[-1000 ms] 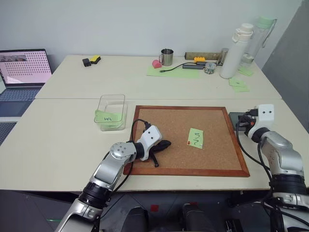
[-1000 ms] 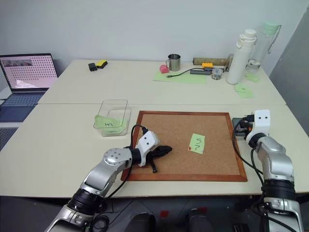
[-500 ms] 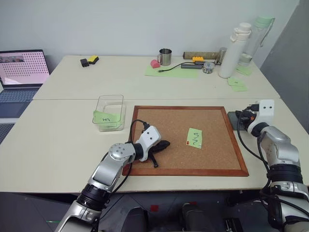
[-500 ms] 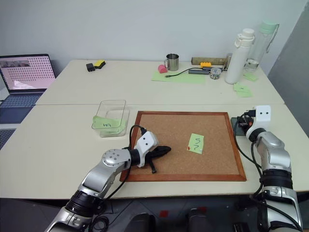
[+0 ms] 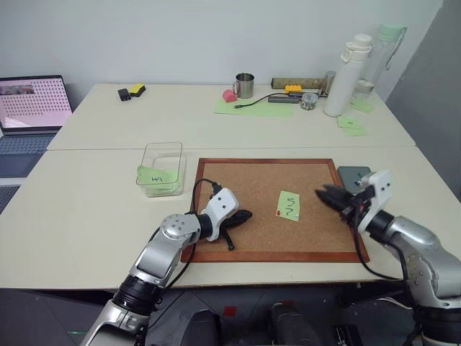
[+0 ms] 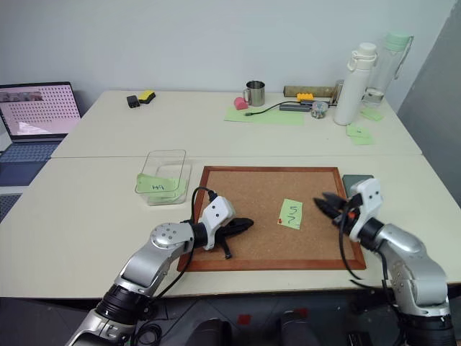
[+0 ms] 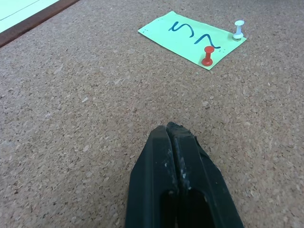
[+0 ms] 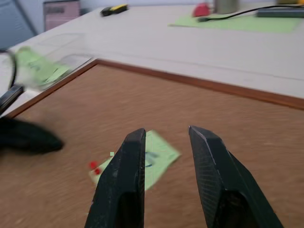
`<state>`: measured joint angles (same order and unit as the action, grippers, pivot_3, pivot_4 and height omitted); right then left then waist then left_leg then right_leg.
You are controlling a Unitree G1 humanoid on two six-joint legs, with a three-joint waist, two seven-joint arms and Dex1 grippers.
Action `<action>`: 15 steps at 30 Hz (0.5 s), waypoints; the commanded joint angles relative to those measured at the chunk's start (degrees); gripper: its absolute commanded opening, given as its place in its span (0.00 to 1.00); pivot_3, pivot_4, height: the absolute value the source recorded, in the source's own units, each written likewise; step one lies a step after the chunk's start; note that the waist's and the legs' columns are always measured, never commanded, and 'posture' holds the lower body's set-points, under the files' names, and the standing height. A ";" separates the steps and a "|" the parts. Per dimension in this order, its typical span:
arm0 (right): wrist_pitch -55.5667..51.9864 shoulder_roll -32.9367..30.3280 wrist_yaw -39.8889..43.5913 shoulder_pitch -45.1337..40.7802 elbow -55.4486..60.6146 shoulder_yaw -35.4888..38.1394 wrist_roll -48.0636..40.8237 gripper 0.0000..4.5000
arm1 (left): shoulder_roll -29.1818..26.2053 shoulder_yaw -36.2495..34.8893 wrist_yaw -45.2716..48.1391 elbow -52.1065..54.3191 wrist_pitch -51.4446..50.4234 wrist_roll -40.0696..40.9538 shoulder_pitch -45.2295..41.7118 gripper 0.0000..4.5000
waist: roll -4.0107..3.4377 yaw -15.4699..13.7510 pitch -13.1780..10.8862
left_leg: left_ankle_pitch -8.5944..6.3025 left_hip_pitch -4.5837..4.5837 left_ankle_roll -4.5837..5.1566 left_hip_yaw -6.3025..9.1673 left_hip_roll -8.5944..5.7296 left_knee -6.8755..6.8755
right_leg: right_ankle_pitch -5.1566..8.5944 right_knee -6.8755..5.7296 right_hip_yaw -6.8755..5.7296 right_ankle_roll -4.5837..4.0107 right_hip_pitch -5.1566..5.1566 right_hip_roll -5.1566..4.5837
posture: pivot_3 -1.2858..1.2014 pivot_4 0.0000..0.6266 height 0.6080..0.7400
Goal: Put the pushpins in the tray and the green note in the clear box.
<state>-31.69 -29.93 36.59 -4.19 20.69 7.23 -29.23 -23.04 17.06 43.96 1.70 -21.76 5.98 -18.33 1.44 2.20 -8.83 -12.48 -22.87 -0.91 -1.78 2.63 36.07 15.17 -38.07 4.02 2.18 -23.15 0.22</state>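
The green note (image 5: 288,206) marked "5 ?" lies on the corkboard (image 5: 259,180). A red pushpin (image 7: 207,55) stands in one of its corners and a pale pushpin (image 7: 239,29) in the neighbouring one. My right gripper (image 6: 322,199) hovers open and empty over the board's right part, pointing at the note (image 8: 152,159). Behind it the dark grey tray (image 5: 354,175) sits by the board's right edge, partly hidden. My left gripper (image 5: 245,215) rests shut on the board's left part, its fingers (image 7: 161,156) pressed together. The clear box (image 5: 161,167) stands left of the board.
Inside the clear box lies a green note marked "H9" (image 5: 153,175). A laptop (image 5: 32,108) sits at the far left. The back table carries a mug (image 5: 246,85), bottles (image 5: 344,76), a cable and more green notes (image 5: 351,124).
My right gripper has swung from the tray at the board's right edge leftward over the corkboard, turned toward the note, and opened. My left gripper has stayed put.
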 commanded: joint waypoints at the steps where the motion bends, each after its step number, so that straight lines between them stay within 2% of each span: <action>1: 3.26 0.16 -0.71 1.52 2.53 -4.60 4.60 0.32 | -1.29 1.59 0.89 -2.19 -2.48 -1.40 1.58 0.00 | 0.07 -0.01 0.04 | 0.00 0.00 0.00 0.00 0.00 0.00 | 0.01 0.01 -0.02 -0.01 0.00 0.00 | 0.52 0.24 1.00; 6: 6.58 1.30 -1.76 2.42 -0.65 -8.17 9.14 0.32 | -1.46 1.59 1.27 -2.26 -2.52 -1.44 1.17 0.00 | 0.09 -0.05 0.04 | 0.00 -0.02 0.00 -0.02 0.00 -0.01 | 0.03 0.02 -0.06 -0.04 -0.01 0.01 | 0.52 0.24 1.00; 15: 9.22 3.70 -1.49 1.57 -5.42 -10.34 11.89 0.32 | -1.79 1.63 1.43 -1.99 -2.61 -1.35 1.15 0.00 | 0.09 -0.05 0.05 | 0.00 -0.02 0.00 -0.03 0.01 -0.01 | 0.03 0.02 -0.05 -0.05 -0.02 0.03 | 0.52 0.24 1.00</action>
<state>-24.08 -26.42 34.90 -1.54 14.74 -3.48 -17.50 -23.54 17.18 44.54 1.75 -21.91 5.99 -18.78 1.53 2.15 -8.78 -12.48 -22.89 -0.92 -1.81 2.65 36.05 15.21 -38.05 3.97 2.13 -23.16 0.25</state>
